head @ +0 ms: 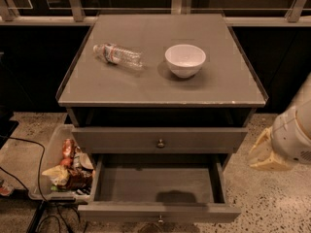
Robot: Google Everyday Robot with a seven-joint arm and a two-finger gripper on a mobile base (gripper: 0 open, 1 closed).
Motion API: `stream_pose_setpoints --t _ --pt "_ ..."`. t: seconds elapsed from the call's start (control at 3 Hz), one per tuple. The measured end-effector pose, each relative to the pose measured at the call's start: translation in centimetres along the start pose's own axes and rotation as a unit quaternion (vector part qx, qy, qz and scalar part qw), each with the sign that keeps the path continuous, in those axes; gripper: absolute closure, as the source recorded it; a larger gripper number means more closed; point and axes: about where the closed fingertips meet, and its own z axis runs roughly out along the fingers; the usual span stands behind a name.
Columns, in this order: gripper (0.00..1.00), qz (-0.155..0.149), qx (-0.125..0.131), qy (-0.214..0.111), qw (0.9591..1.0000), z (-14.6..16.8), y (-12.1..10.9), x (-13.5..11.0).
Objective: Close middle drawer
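Observation:
The middle drawer (158,186) is pulled far out at the bottom of the view. It is empty inside, and its front panel with a small round knob (160,220) is nearest the camera. Above it the uppermost drawer front (116,140) with its knob (160,142) stands nearly shut. The lowest drawer is hidden under the open one. My gripper (261,154), cream-coloured, hangs at the right of the cabinet, level with the drawers. It is apart from the open drawer's right side and touches nothing.
A lying plastic water bottle (118,55) and a white bowl (185,59) are on the cabinet top (228,89). A clear bin (52,154) with snack bags stands on the floor at the left, with cables (29,149) beside it. Speckled floor lies at the right.

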Motion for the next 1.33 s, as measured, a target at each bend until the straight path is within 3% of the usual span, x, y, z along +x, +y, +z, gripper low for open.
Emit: stream_pose_setpoints --t 0.33,0.67,1.0,1.33 --pt "0.99 -0.001 0.001 0.0 1.0 -0.3 -0.1 -0.2" --pt "1.0 0.018 -0.011 0.002 0.9998 3.4 0.3 0.2" --pt "1.0 0.051 -0.021 -0.001 0.9985 10.0 1.2 1.4" --pt "1.0 0.08 -0.004 -0.014 0.9967 15.2 1.2 2.4"
